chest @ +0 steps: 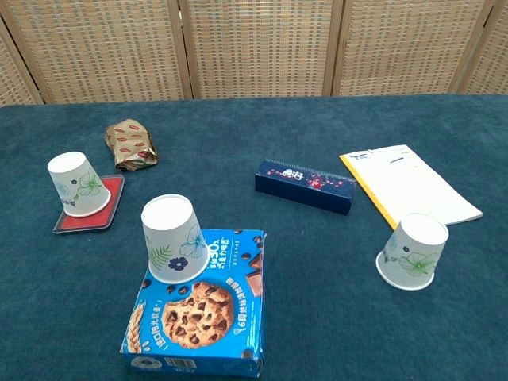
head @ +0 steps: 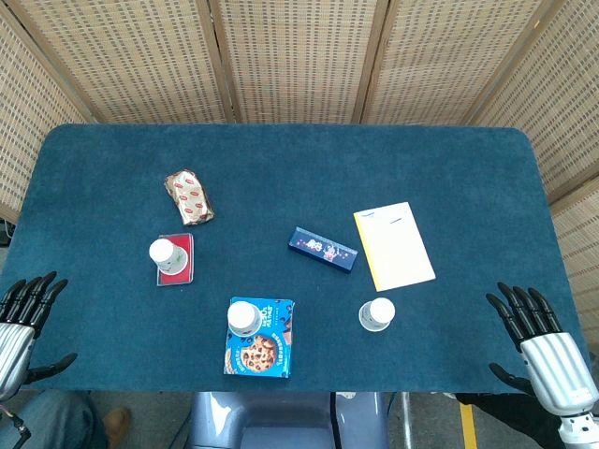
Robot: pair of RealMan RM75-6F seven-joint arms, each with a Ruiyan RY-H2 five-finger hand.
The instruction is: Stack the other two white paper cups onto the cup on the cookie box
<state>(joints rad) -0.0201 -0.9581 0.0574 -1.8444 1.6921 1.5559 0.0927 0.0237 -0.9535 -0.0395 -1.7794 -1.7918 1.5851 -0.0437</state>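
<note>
On the desk: blue cloth cover, woven screens behind it at the top of both views.
Cookie box: lies flat at the lower centre of the frame, near the front edge.
Cup on the box: upside down, standing on the upper left corner of the cookie box.
Left cup: upside down on a small red tray, left of the frame, well apart from the box.
Right cup: upside down on the bare cloth, lower right, just below the yellow-edged notepad.
Other things: a wrapped snack at the upper left; a long dark blue box at the centre.
Left hand: lower left edge of the head view, fingers apart, holding nothing.
Right hand: lower right edge, fingers spread, holding nothing.
</note>
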